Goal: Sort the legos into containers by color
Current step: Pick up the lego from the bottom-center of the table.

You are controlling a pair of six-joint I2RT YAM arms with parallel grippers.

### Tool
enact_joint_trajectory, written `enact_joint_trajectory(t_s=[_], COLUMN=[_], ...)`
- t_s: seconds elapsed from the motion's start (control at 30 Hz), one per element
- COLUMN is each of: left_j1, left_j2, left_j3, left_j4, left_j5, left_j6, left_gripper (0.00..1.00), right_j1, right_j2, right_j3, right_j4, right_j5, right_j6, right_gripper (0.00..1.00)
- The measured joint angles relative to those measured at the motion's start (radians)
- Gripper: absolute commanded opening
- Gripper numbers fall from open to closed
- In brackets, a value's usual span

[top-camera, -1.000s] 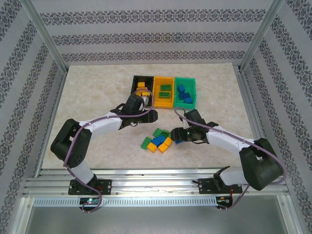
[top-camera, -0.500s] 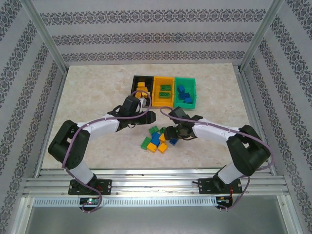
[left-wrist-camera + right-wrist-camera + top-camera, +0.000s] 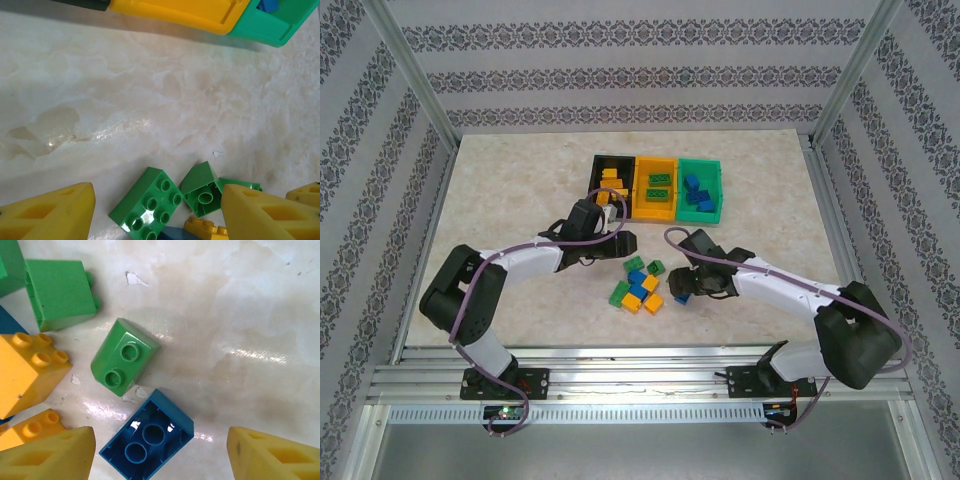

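The containers stand in a row at the back: black holding yellow bricks, yellow-orange holding green ones, green holding blue ones. Loose legos lie in a cluster mid-table. My left gripper is open above a green six-stud brick and an upturned green brick; it grips nothing. My right gripper is open, with an upside-down blue brick lying between its fingers, touching neither. A green two-stud brick lies just beyond it.
Yellow bricks and a green brick on its side lie left of the right gripper. Both grippers flank the cluster closely. The enclosure's aluminium posts and patterned walls bound the marble tabletop.
The left gripper barely moved, staying near the black container. The right gripper swung left into the bricks, then back right and nearer; a green brick now lies apart from the cluster.
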State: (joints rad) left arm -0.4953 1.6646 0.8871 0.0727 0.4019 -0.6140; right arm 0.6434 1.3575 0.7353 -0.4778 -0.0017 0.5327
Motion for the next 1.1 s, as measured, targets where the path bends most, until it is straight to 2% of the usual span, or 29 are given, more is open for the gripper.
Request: enact_joint_trajectory(t_s=[0.13, 0.27, 0.33, 0.43, 0.5, 0.73, 0.87, 0.93, 1.1], left_j1=[0.000, 0.000, 0.000, 0.000, 0.000, 0.000, 0.000, 0.000, 0.000], left_j2=[0.018, 0.024, 0.023, 0.022, 0.019, -0.028, -0.052, -0.073, -0.084], left_j3=[0.005, 0.012, 0.010, 0.005, 0.003, -0.031, -0.035, -0.042, -0.042], left_j4=[0.019, 0.019, 0.019, 0.019, 0.018, 0.010, -0.012, -0.014, -0.024], left_j5=[0.017, 0.024, 0.023, 0.024, 0.024, 0.015, 0.006, -0.002, -0.011], left_j6=[-0.008, -0.011, -0.013, -0.014, -0.015, -0.015, -0.015, -0.015, -0.015], left_gripper=[0.67, 0.68, 0.68, 0.67, 0.67, 0.68, 0.68, 0.68, 0.68], right_j1=[-0.002, 0.001, 0.013, 0.033, 0.034, 0.026, -0.033, -0.090, -0.246], right_j2=[0.019, 0.118, 0.166, 0.199, 0.217, 0.242, 0.222, 0.197, 0.133], right_j3=[-0.002, 0.000, 0.023, 0.057, 0.079, 0.113, 0.105, 0.105, 0.127], right_j4=[0.007, 0.026, 0.010, -0.033, -0.058, -0.090, -0.056, -0.002, 0.079], right_j5=[-0.018, -0.045, -0.018, 0.029, 0.048, 0.053, -0.008, -0.041, -0.113], right_j6=[0.000, 0.001, 0.000, 0.011, 0.014, 0.008, -0.010, -0.019, -0.046], right_gripper=[0.74, 0.72, 0.66, 0.47, 0.40, 0.33, 0.29, 0.26, 0.25])
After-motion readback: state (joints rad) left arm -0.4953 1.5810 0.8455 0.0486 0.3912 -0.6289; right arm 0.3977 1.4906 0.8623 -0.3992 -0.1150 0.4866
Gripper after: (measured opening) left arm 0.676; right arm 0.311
